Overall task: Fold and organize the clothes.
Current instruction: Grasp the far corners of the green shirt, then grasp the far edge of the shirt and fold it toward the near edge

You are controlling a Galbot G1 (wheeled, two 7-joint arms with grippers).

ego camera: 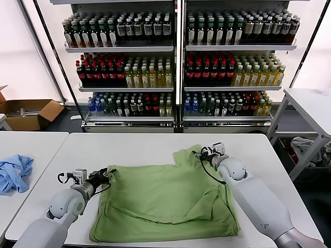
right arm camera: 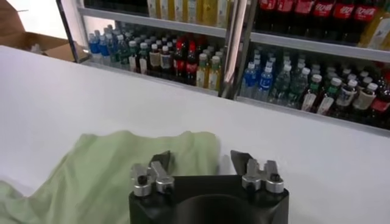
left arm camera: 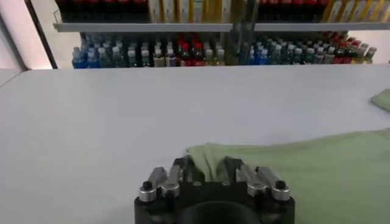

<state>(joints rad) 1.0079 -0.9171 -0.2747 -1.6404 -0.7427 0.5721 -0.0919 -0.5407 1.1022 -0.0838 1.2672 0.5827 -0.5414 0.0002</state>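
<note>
The clothes are one light green T-shirt, lying partly folded on the white table. My left gripper sits low at the shirt's far left corner. In the left wrist view its fingers have a bunched fold of the T-shirt between them, but the left gripper is not yet shut on it. My right gripper is at the shirt's far right corner. In the right wrist view the right gripper stands open. The T-shirt's edge lies between its jaws, apart from one finger.
A light blue garment lies on a separate table at the left. Shelves of bottles stand behind the table, with a cardboard box on the floor at the left. Another table stands at the right.
</note>
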